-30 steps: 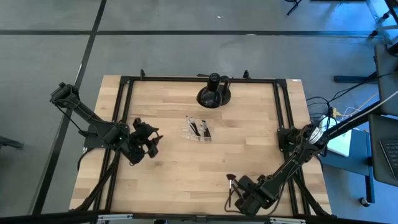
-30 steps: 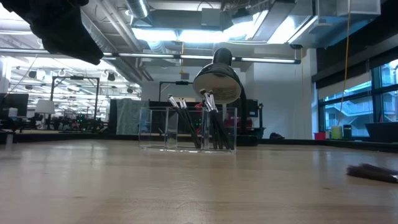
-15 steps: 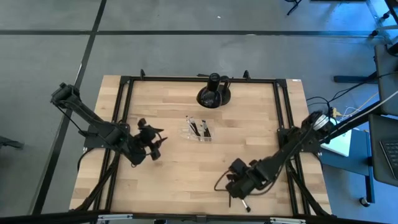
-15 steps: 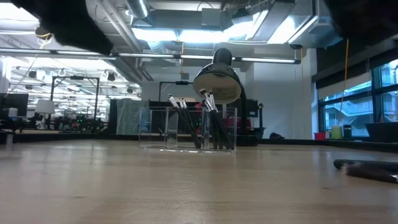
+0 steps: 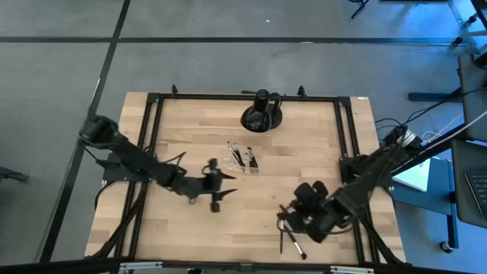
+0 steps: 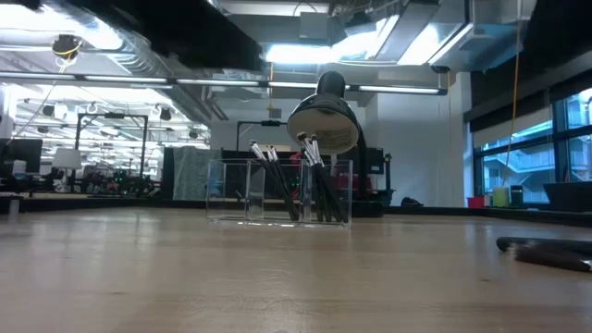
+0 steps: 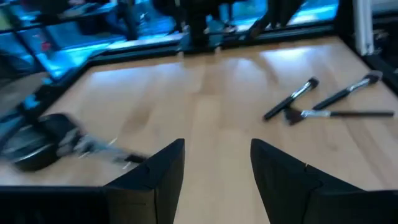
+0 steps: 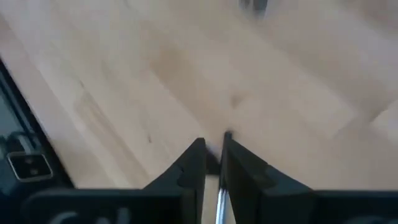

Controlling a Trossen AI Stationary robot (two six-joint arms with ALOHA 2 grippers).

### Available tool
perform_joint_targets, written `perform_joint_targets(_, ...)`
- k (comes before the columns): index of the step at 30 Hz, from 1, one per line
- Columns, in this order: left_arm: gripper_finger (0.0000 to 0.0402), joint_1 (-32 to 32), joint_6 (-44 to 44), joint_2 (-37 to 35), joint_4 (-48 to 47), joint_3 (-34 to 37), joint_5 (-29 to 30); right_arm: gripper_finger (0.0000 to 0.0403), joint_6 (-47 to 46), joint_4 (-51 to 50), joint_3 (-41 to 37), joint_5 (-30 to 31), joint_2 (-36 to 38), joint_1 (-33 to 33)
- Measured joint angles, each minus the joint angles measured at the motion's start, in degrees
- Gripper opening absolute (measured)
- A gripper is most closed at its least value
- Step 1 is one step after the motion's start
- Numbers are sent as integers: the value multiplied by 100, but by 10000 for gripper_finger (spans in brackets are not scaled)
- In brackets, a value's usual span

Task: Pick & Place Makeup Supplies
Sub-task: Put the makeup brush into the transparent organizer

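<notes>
Several dark-handled makeup brushes stand in a clear organiser tray (image 5: 243, 158) (image 6: 277, 190) at mid-table. Others lie flat on the wood near the near edge (image 5: 293, 245) (image 7: 292, 99) (image 6: 546, 252). My right gripper (image 5: 289, 218) (image 8: 214, 146) hovers just above those loose brushes, nearly shut and empty. My left gripper (image 5: 218, 189) (image 7: 216, 146) is open and empty, reached out over the middle of the table on the near side of the tray. My right gripper holds nothing between its two fingers; a silvery length of a brush lying on the table (image 8: 219, 193) shows in the narrow gap. The fingers point down at the table.
A large black rounded object (image 5: 261, 116) (image 6: 324, 116) stands behind the tray near the far edge. A black frame (image 5: 152, 122) runs along the table's sides. Bare wood lies between the two grippers and left of the tray.
My left arm has stretched from the table's left side toward the middle, ending just near of the tray. My right gripper has moved from the near edge toward the far side, leaving loose brushes exposed on the wood behind it.
</notes>
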State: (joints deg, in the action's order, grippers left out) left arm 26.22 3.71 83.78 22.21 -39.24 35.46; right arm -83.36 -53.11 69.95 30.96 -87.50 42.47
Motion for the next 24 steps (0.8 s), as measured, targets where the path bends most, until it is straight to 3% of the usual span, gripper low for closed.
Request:
perform_joint_targets(5, 180, -513, -279, 1050, 965, -505, -966, 60, 640, -182, 2, 1642, 168, 333)
perform_joint_targets(13, 180, -998, -860, 2688, 573, -2578, -1918, 60, 2250, 202, 2, 4069, 212, 323)
perform_joint_targets(17, 180, -1155, -968, 3250, -58, -3529, -2226, 59, 2399, -590, 11, 4441, 342, 113)
perform_joint_targets(21, 180, -1273, -1241, 3594, -597, -4080, -2397, 50, 1251, -2134, -175, 4429, 550, -304)
perform_joint_targets(24, 180, -1349, -1483, 3703, -629, -4135, -2449, 40, 888, -2344, -681, 4308, 921, -585)
